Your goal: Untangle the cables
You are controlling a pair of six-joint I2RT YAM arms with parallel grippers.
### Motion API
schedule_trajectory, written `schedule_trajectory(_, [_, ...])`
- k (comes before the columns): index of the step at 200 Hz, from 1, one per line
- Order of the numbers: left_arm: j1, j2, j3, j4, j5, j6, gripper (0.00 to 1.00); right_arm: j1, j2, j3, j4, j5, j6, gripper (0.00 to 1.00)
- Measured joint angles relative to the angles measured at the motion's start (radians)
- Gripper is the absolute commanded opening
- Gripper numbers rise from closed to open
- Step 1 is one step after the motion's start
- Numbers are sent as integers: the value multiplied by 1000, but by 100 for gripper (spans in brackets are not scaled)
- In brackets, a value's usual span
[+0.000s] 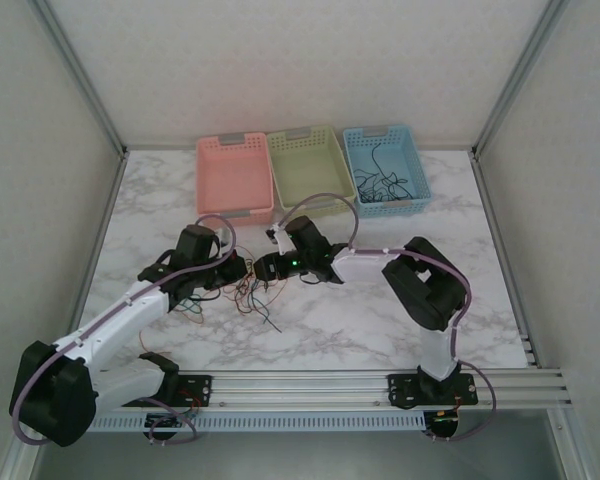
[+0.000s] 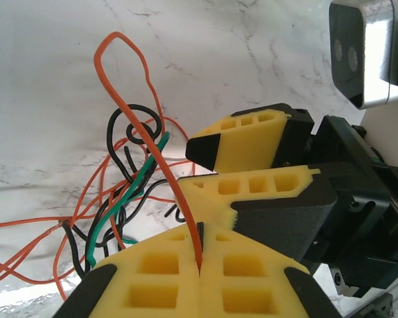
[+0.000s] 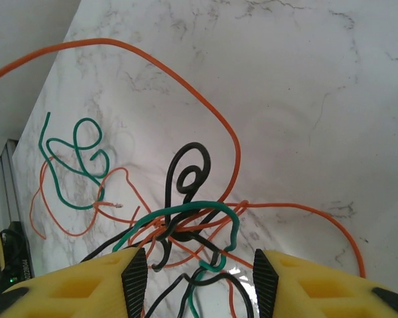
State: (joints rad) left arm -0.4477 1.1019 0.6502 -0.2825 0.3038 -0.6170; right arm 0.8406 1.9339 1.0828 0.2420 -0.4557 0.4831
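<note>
Your cables (image 3: pixel 186 222): thin wires, orange, green, black, knotted in loose loops on marbled surface (image 3: pixel 305 79). Your left claw (image 2: pixel 199 248) clamps orange cable (image 2: pixel 160 165); right claw (image 3: pixel 199 265) apart, straddling knot.

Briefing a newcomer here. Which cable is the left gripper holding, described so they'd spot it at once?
On the marble table, find the cable tangle left of centre. The left gripper is shut on one orange cable rising from its yellow fingers in a tall loop; its nearest neighbours are black and green.

My arms (image 1: pixel 120 310) are white with black joints, trailing lilac hoses (image 1: pixel 325 196); my fingers (image 2: pixel 159 278) are yellow, square-pocketed, black-tipped.
</note>
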Motion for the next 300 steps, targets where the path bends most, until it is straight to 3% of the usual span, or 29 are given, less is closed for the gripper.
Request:
schedule_trajectory(57, [7,3,-11,18,-2,0,0,5,50,65,-29,-2,-27,47])
schedule_trajectory(140, [13,3,-11,18,-3,0,0,6,101,93,-47,-15,-58,28])
schedule_trajectory(155, [13,3,-11,18,-3,0,0,8,101,93,-46,-18,-61,29])
schedule_trajectory(174, [13,3,-11,18,-3,0,0,9,101,93,-46,-18,-70,41])
schedule_trajectory(195, [13,3,-11,17,-4,0,0,9,101,93,-46,-17,-77,46])
schedule_trajectory(300, [27,28,-42,32,-49,3,0,9,162,187,-83,-23,-121,43])
